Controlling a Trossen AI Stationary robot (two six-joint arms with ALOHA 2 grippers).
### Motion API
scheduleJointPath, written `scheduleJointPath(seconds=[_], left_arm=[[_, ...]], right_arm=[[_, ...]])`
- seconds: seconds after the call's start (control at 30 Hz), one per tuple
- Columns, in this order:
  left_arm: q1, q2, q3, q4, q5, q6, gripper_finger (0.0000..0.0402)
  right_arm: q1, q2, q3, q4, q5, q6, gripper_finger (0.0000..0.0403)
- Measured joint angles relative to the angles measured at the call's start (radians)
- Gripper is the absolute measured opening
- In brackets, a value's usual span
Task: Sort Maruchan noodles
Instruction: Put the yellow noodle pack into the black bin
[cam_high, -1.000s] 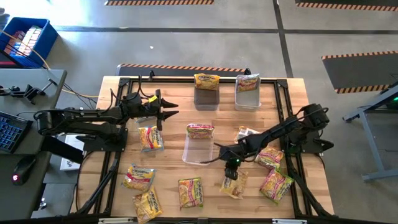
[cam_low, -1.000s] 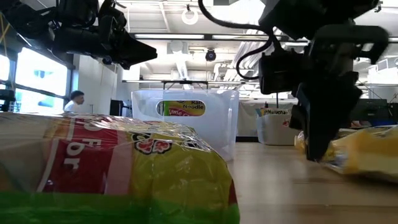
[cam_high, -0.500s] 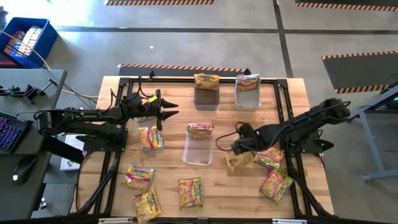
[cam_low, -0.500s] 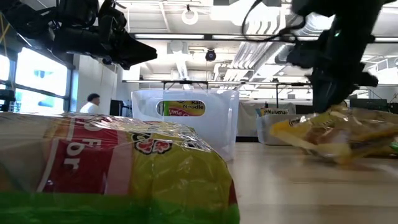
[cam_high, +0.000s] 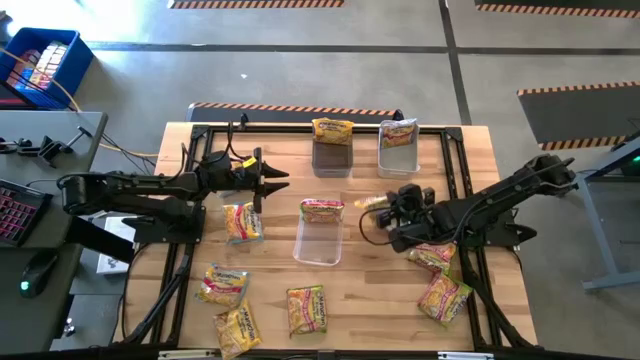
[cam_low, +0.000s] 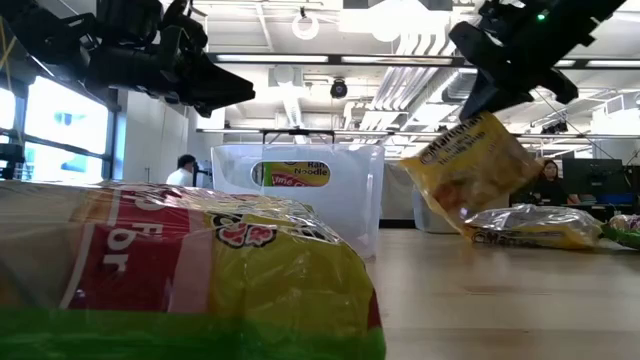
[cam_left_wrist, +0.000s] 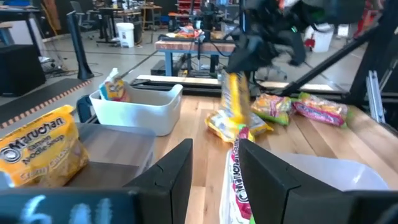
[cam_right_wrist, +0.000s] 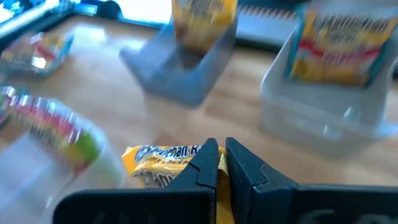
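We see the wooden surface (cam_high: 470, 160) carrying three clear bins: a dark-looking one (cam_high: 331, 157) at twelve o'clock, a pale one (cam_high: 398, 158) just beside it toward one o'clock, and a larger one (cam_high: 320, 238) near the centre, each with a packet standing in it. Loose Maruchan noodles (cam_high: 223, 285) lie scattered from seven to four o'clock.

Our right gripper (cam_high: 392, 212) is clamped on a yellow packet (cam_high: 372, 202), lifted clear of the surface right of centre; in the low view it hangs tilted below the gripper. The pale bin lies toward twelve o'clock from it, the dark bin toward eleven, and the right arm is plainly the nearer to the pale one. Which bin suits it we judge unsettled, since its print is blurred.

Our left gripper (cam_high: 268, 180) waits at nine o'clock, fingers part-open and empty.
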Motion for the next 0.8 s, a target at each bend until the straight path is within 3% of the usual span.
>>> scheduleJointPath(seconds=[0.2, 0.37, 0.53, 0.8], left_arm=[[-0.023, 0.063, 0.055, 0.0, -0.006, -0.029, 0.0119], [-0.029, 0.116, 0.09, -0.001, -0.007, -0.034, 0.0119], [-0.027, 0.15, 0.103, 0.007, -0.009, -0.034, 0.0119], [-0.026, 0.16, 0.102, 0.062, -0.131, -0.03, 0.0124]], right_arm=[[-0.087, -0.03, 0.0, 0.169, 0.072, -0.281, 0.0], [-0.175, -0.075, 0.0, 0.408, 0.031, -0.616, 0.0], [-0.29, -0.106, 0.0, 0.651, -0.125, -0.901, 0.0], [-0.5, -0.103, 0.0, 0.999, -0.534, -1.189, 0.0]])
